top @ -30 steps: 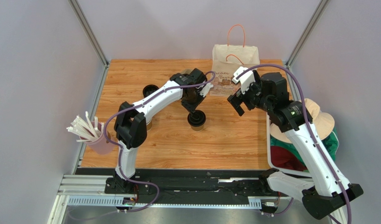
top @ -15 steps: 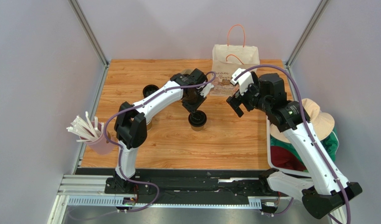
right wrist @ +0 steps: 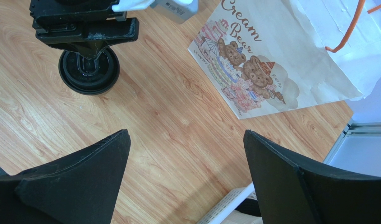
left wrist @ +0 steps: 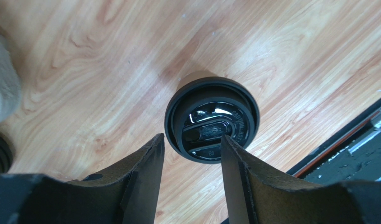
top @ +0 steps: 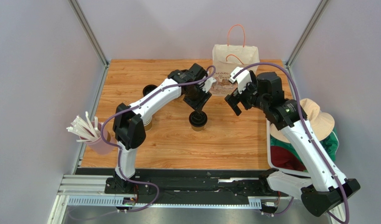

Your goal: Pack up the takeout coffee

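Note:
The takeout coffee (top: 197, 120), a brown paper cup under a black sip lid, stands upright on the wooden table (top: 178, 144). My left gripper (top: 197, 109) hovers just over it, open, with nothing between its fingers. In the left wrist view the lid (left wrist: 212, 119) lies just beyond the fingertips (left wrist: 156, 144), and my left gripper (left wrist: 192, 142) shows bare wood in its gap. My right gripper (top: 232, 104) is wide open to the right of the cup, in front of the paper bag (top: 235, 58). The right wrist view shows the cup (right wrist: 88, 70), the bag (right wrist: 271, 56) and my open right gripper (right wrist: 187, 140).
A stack of black lids (top: 150, 89) sits left of the left arm. A pink cup of white stirrers (top: 96, 140) stands at the table's left edge. A white basket (top: 271, 158) holding a tan hat (top: 320, 122) sits on the right, its rim (right wrist: 225, 205) under the right arm.
My left gripper has opened and risen a little above the cup's lid. The right gripper has shifted slightly left towards the cup.

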